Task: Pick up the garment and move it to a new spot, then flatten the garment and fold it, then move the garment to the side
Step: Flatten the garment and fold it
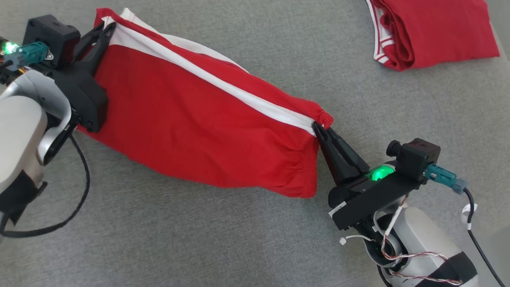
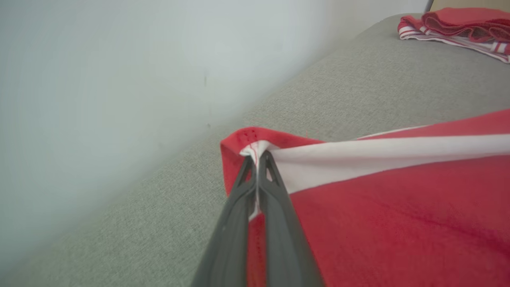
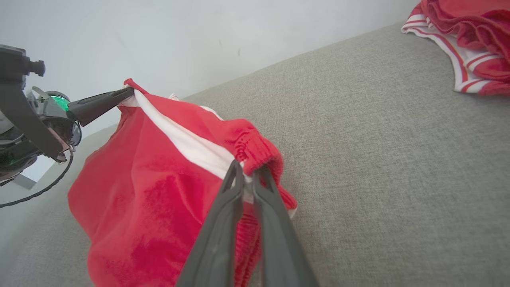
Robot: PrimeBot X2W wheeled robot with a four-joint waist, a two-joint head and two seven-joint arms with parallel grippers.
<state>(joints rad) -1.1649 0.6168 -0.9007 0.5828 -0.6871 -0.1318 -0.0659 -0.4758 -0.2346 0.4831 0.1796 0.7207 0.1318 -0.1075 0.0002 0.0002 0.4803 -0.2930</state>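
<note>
While left gripper (image 1: 107, 27) and right gripper (image 1: 318, 128) pinch it, the garment (image 1: 191, 119) hangs taut.

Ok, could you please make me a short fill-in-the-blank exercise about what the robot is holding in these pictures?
1. The garment stretched between the left gripper and the right gripper is mostly ____ in colour.
2. The stripe along its upper edge is ____.
3. The number of grippers shut on it is ____.
4. The other garment, at the head view's top right, lies ____, not spread out.
Missing words: red; white; two; folded.
</note>
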